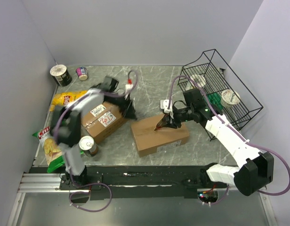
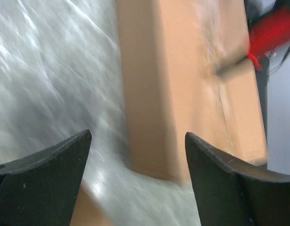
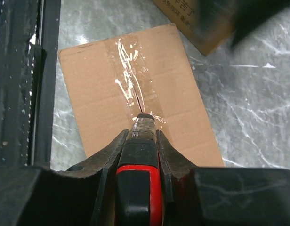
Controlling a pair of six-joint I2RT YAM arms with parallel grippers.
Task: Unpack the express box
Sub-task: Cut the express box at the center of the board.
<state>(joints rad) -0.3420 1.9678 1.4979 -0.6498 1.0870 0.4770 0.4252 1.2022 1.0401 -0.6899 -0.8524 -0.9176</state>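
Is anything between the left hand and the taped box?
Nothing visible: only table lies between the open left hand and the box. The right hand holds a cutter on the tape on top.

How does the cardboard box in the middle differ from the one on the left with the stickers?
The middle box has a bare top with clear tape down its seam; the left box carries white labels and red scribbles. The right pincer holds a red-handled cutter on the middle box's tape; no tool touches the left box. Both are brown cardboard.
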